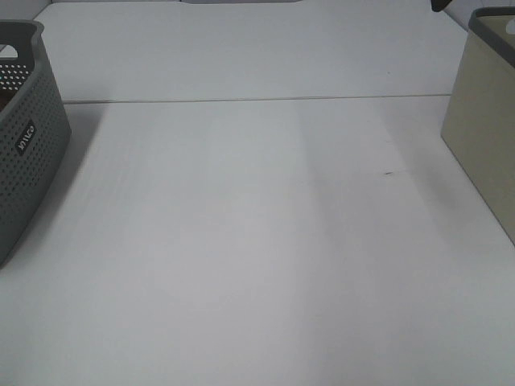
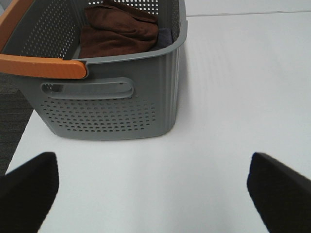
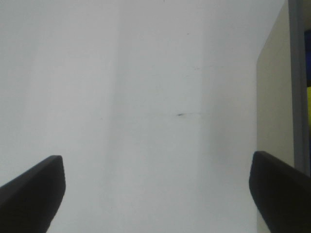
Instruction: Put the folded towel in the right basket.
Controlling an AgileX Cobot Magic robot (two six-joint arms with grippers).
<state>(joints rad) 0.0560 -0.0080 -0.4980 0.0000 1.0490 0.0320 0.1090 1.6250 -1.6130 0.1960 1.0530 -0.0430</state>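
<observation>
A brown folded towel [image 2: 119, 29] lies inside the grey perforated basket [image 2: 112, 107] with an orange handle [image 2: 43, 66]. That basket stands at the left edge of the exterior view [image 1: 28, 145]. The beige right basket [image 1: 483, 121] stands at the right edge and also shows in the right wrist view [image 3: 274, 97]. My left gripper [image 2: 151, 165] is open and empty, over the table a short way from the grey basket. My right gripper [image 3: 158, 162] is open and empty, over the table beside the beige basket. Only a black tip of the right gripper shows in the exterior view.
A white table [image 1: 257, 241] spans the scene, with a seam [image 1: 257, 99] across its far part. A dark cloth [image 2: 165, 35] lies under the towel in the grey basket. Something yellow and blue [image 3: 307, 97] shows inside the beige basket.
</observation>
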